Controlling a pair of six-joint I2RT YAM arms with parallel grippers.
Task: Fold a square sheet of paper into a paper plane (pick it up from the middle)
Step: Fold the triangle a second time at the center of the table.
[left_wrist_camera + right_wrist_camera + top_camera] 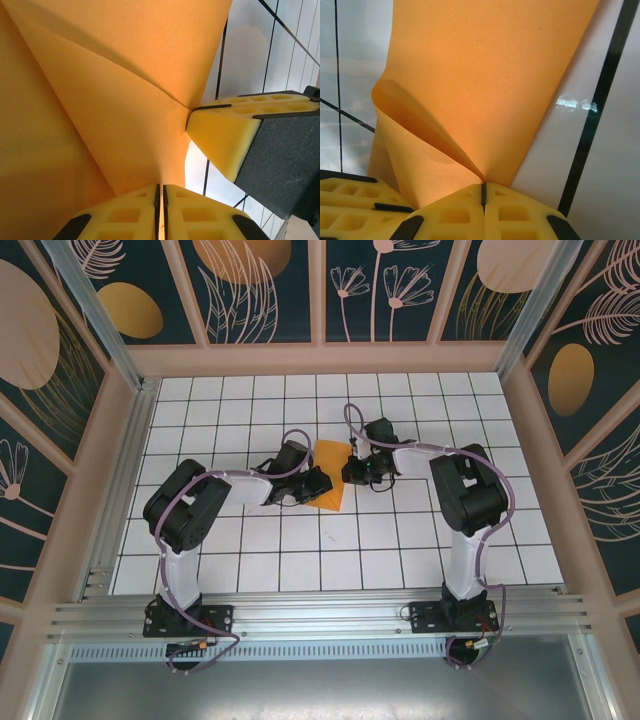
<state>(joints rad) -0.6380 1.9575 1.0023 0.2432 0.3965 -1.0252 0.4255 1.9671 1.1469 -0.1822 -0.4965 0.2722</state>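
Left gripper (160,194) is slightly open at the sheet (125,100); right gripper (483,192) is closed tight on it. Sheet is spanning between the two — buckling upward just ahead of the right gripper's pinch — both arms equally near.

Paper sheet (330,472) partly behind jaws

A thin orange square sheet of paper (332,492) sits centrally on the white grid-tiled tabletop (250,560), with the left claw (308,485) at its nine o'clock edge and the right claw (358,472) at three o'clock.
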